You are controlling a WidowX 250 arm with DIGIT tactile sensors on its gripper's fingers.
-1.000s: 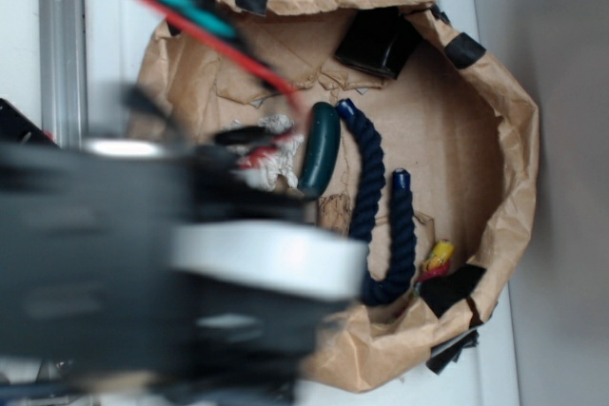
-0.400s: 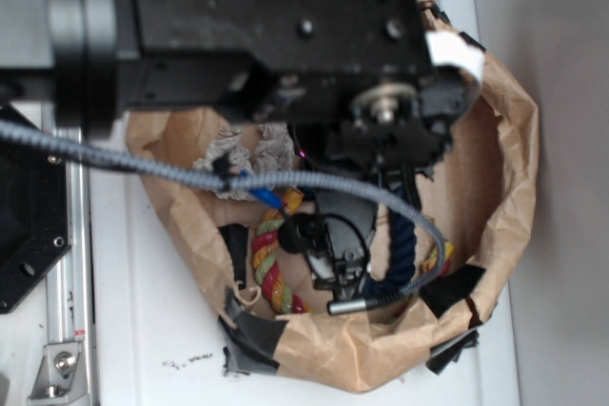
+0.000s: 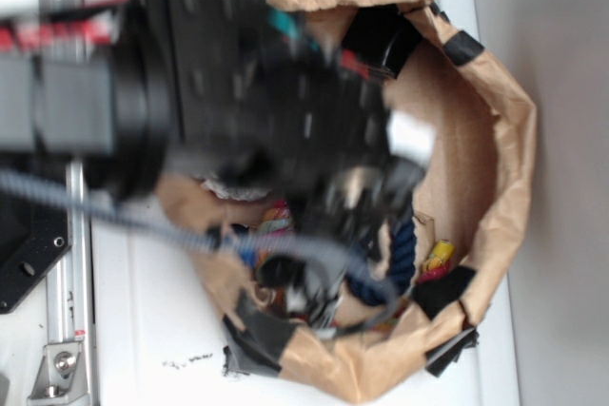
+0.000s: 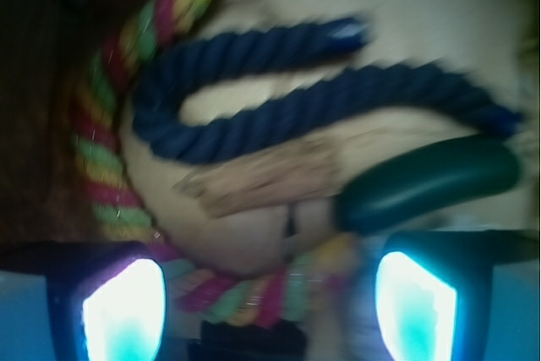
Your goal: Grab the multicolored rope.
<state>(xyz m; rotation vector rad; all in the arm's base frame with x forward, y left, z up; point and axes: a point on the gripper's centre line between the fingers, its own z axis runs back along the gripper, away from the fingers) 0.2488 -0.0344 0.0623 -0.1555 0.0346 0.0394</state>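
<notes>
In the wrist view the multicolored rope (image 4: 101,166) of red, yellow and green strands curves from the top, down the left side and along the bottom. Its lower stretch lies between my gripper's (image 4: 270,310) two lit fingertips. The gripper is open, with the fingers (image 4: 127,310) wide apart on either side of that stretch; whether they touch it I cannot tell through the blur. In the exterior view the blurred arm hides most of the rope (image 3: 276,219); only a short piece and a yellow-red end show. The gripper (image 3: 304,294) hangs low inside the paper bag.
A dark navy U-shaped rope (image 4: 254,82) and a dark green oblong object (image 4: 431,179) lie close beyond the fingers on the brown paper. The crumpled paper bag wall (image 3: 509,140) rings everything. A black object (image 3: 381,40) sits at the bag's far side.
The arm has come down into the bag and is still moving, blurred. It now sits lower in the exterior view and covers the rope that showed 0.4 s ago.
</notes>
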